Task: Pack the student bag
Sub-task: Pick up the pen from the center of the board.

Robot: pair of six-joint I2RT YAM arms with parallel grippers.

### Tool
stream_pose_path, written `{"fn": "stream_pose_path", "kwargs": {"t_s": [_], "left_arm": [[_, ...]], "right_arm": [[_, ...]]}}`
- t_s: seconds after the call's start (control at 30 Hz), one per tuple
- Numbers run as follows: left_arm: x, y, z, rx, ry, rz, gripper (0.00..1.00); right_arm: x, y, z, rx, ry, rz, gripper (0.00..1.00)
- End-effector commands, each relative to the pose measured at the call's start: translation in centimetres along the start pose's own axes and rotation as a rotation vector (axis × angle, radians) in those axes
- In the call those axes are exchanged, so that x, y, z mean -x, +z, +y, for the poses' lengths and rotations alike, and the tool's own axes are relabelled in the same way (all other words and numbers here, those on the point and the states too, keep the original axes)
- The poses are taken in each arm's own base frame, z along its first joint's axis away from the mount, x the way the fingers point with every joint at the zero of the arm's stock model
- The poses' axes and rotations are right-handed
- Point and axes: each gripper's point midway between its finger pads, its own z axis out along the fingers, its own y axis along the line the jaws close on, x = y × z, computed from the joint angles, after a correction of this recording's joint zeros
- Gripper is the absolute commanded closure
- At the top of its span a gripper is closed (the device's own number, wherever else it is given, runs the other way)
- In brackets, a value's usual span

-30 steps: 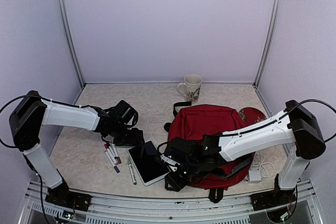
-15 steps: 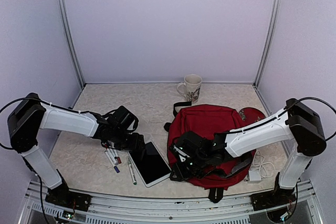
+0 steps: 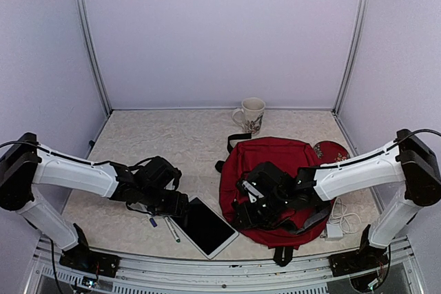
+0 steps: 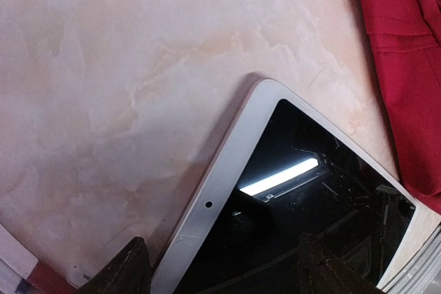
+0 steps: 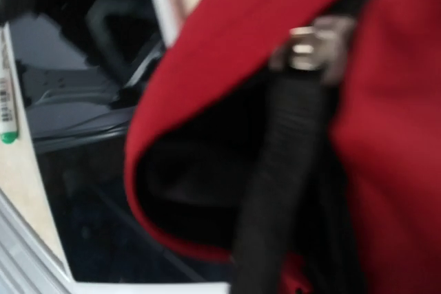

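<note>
Student bag [image 3: 272,160] lay right of centre, right gripper [image 3: 251,197] at its near-left edge, jaws not tellable, left gripper [image 4: 227,270] jaws spread over tablet [image 4: 303,191] just beside it; tablet, pens [image 3: 172,231], mug [image 3: 251,113] all unpacked, packing barely started.

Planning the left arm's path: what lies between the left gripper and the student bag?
A white-framed tablet lies flat between the left gripper and the student bag, clearest in the top view.

One bag [image 3: 269,160]; left of it one tablet [image 3: 207,226], two visible pens [image 3: 172,229]; behind, one mug [image 3: 251,115]; right, one charger [image 3: 335,231].
</note>
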Motion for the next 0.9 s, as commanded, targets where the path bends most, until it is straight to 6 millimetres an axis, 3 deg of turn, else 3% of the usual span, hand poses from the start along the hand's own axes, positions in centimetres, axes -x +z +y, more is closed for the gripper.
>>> {"fn": "stream_pose_path", "kwargs": {"t_s": [0.0, 0.13, 0.37, 0.73, 0.87], "left_arm": [[-4.1, -0.1, 1.1, 0.04, -0.035, 0.121, 0.29], [-4.6, -0.6, 0.7, 0.037, -0.036, 0.126, 0.29], [-6.0, -1.0, 0.4, 0.023, -0.043, 0.144, 0.29], [-7.4, -0.8, -0.3, 0.013, -0.029, 0.173, 0.29], [-7.7, -0.9, 0.0, 0.015, -0.033, 0.178, 0.29]], "right_arm": [[-1.7, -1.4, -2.1, -0.151, 0.015, 0.036, 0.55], [-5.3, -1.2, -1.6, -0.17, 0.025, 0.149, 0.54], [-8.5, -0.1, -0.5, -0.093, 0.087, 0.251, 0.53], [-6.2, 2.4, 1.6, 0.026, 0.106, 0.224, 0.48], [-4.9, 0.7, -1.1, -0.187, 0.05, 0.167, 0.49]]}}
